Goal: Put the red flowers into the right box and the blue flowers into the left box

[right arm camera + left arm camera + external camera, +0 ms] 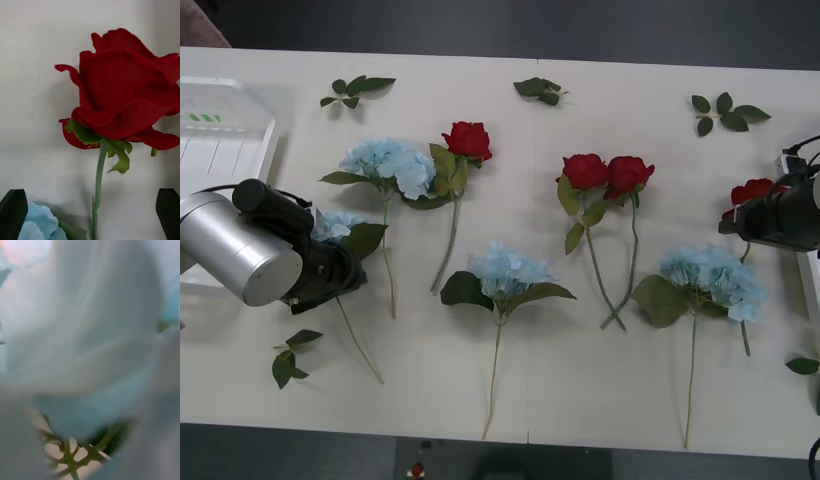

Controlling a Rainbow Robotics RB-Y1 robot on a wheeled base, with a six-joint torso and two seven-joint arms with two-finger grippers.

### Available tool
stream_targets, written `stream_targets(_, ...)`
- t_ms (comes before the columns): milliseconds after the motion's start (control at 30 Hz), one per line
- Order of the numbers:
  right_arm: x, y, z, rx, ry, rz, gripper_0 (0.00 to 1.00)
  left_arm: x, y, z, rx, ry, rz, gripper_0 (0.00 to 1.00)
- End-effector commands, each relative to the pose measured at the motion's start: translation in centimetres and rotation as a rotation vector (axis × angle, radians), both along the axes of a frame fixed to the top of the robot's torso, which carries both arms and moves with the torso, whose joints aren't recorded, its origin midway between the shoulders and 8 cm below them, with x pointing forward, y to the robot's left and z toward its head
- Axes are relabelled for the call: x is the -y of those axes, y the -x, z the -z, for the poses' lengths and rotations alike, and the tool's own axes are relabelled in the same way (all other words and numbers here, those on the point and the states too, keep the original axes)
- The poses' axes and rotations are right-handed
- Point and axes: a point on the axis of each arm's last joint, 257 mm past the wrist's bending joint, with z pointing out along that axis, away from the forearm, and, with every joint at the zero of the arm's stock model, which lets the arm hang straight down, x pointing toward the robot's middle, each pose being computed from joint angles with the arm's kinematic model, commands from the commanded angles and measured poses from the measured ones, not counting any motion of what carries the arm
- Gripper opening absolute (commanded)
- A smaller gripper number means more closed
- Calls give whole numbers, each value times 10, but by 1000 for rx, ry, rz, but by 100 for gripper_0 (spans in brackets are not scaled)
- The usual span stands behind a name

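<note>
Colours: red flowers (468,139) have deep red heads, thin green stems and small green leaves; in the right wrist view the rose (123,90) shows the same red over a green calyx. Blue flowers (505,272) are pale blue, with big dark green leaves. Left box (220,130) is white, ribbed. Table (510,380) is off-white. Right gripper fingers (13,213) are black. Loose leaf sprigs (355,90) near the left box are green.
</note>
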Motion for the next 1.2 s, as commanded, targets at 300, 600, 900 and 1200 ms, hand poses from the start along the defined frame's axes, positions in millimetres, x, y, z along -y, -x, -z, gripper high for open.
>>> stream_targets(300, 4, -10, 2, 25, -19, 51, 100, -2, -12, -15, 45, -25, 32, 0)
stream_targets(600, 3, -12, 13, 32, -30, 66, 100, -15, -22, -47, 106, -57, 45, 0)
stream_targets(900, -3, -13, 24, 35, -37, 70, 65, -70, -55, -175, 319, -132, -17, 0)
stream_targets(1200, -2, -14, 25, 37, -26, 68, 0, -136, -102, -222, 403, -278, -9, 0)
